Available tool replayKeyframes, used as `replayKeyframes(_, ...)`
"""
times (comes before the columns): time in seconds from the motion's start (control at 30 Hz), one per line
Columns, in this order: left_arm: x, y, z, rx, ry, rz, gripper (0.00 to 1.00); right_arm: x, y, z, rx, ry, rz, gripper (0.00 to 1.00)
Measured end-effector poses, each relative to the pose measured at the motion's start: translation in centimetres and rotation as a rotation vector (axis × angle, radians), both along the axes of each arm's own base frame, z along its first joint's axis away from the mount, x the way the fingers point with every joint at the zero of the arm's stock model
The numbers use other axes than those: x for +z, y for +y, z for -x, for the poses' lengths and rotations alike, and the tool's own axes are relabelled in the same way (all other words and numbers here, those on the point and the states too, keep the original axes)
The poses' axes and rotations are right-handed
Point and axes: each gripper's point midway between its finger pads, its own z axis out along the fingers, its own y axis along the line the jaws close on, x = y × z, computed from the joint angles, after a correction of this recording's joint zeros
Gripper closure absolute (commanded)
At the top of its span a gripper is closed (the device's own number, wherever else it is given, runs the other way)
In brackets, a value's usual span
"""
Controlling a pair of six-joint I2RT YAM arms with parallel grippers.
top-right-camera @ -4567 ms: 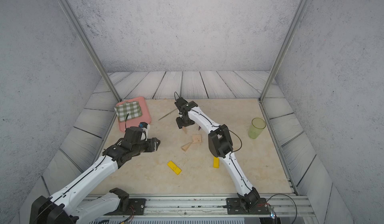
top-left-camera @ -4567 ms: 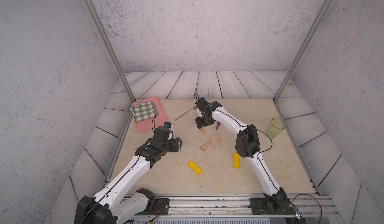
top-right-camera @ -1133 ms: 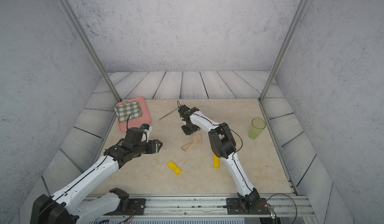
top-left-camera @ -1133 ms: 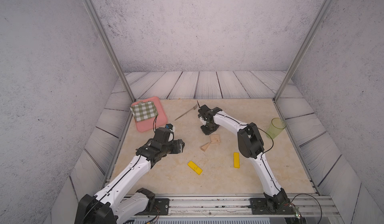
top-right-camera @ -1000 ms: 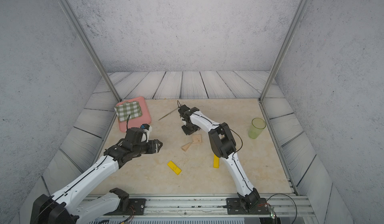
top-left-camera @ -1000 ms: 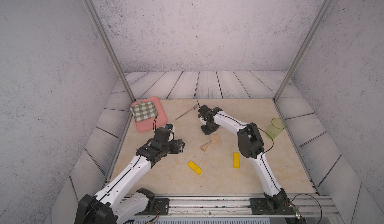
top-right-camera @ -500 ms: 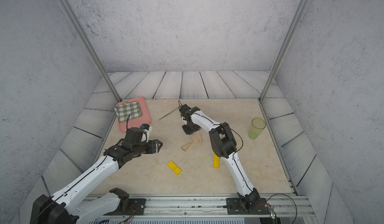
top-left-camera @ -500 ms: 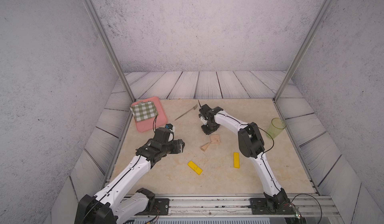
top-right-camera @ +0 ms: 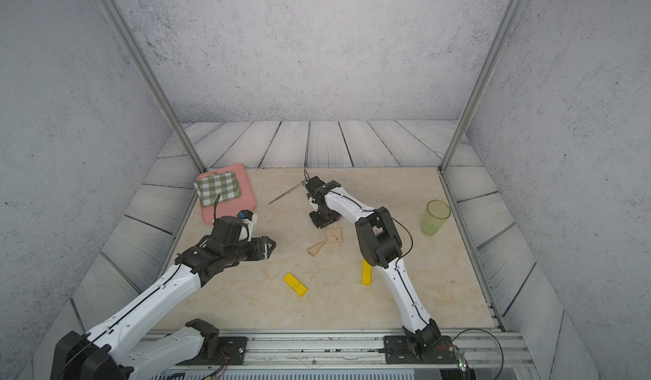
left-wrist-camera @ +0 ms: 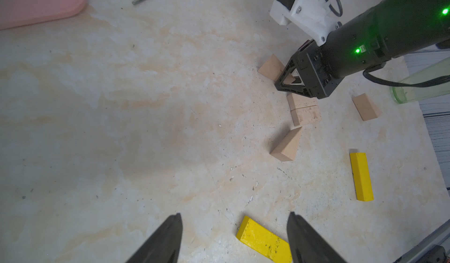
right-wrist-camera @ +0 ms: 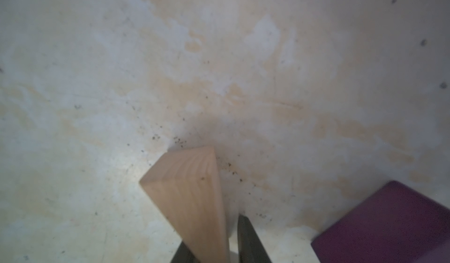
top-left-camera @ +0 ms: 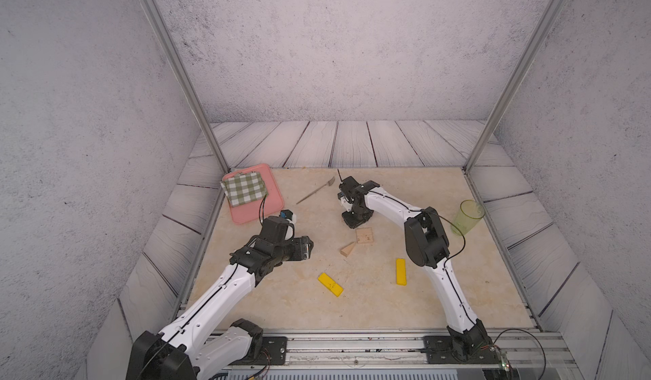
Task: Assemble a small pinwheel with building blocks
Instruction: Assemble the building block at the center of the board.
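The right gripper (top-left-camera: 355, 222) points straight down onto the table (top-left-camera: 281, 307), far out from its base. The right arm (top-left-camera: 426, 241) reaches forward with the elbow raised, and green lamps (left-wrist-camera: 357, 51) glow near its wrist. Its jaws stand narrow around a tan wedge (right-wrist-camera: 194, 196) that rests on the table. A thin gap shows at one finger, so I cannot tell if it really grips.

A purple wedge (right-wrist-camera: 389, 225) lies near this wedge. Just beside the gripper is the tan square (top-left-camera: 364, 235), made of two blocks, with faint marks too small to read. A second tan wedge (top-left-camera: 348, 249) lies just beside its corner, and a third tan wedge (left-wrist-camera: 366, 107) lies apart. A yellow bar (top-left-camera: 330, 285) and the other yellow bar (top-left-camera: 401, 272) lie nearer the bases.

The left gripper (top-left-camera: 307, 248) hovers wide open and tilted downward, with the left arm (top-left-camera: 225, 290) stretched forward.
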Motion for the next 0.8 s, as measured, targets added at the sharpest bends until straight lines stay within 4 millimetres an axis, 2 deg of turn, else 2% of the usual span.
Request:
replayKeyframes(0.6, 0.0, 0.0, 0.0, -0.001, 0.001, 0.001, 0.25, 0.0, 0.6, 1.1, 0.014, 0.036, -0.035, 0.70)
replayKeyframes(0.8, 0.0, 0.0, 0.0, -0.001, 0.001, 0.003, 0.24, 0.1, 0.6, 1.1, 0.014, 0.036, -0.036, 0.65)
